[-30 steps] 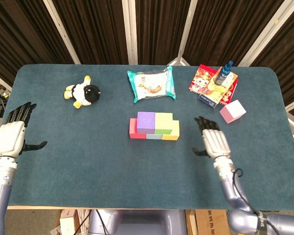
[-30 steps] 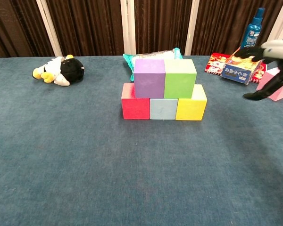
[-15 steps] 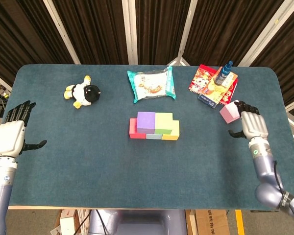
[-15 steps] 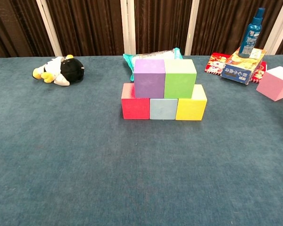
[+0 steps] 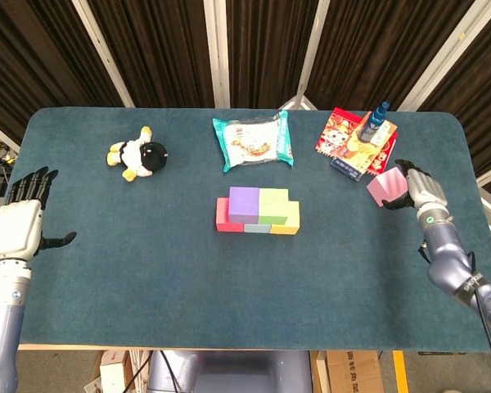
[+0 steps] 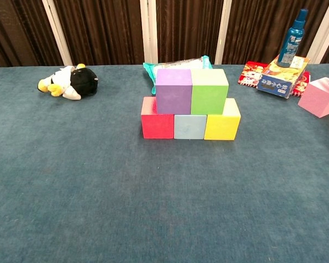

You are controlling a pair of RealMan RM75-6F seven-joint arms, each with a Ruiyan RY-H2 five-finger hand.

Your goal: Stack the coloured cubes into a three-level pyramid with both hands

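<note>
The left hand (image 5: 18,228) hovers open and empty at the surface's (image 5: 147,278) left edge. The two-level stack (image 5: 258,210) stands mid-surface. The pink cube (image 5: 385,188) lies far right, the right hand's fingers (image 5: 411,176) touching it; grip unclear.

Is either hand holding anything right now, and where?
The right hand is against the pink cube's right side; a firm hold cannot be told. The left hand holds nothing.

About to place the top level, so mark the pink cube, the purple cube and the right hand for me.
pink cube (image 6: 318,98): chest view, on its front face.
purple cube (image 6: 173,91): chest view, front face, second level on the left.
right hand (image 5: 416,188): head view, back of the hand, against the pink cube.
</note>
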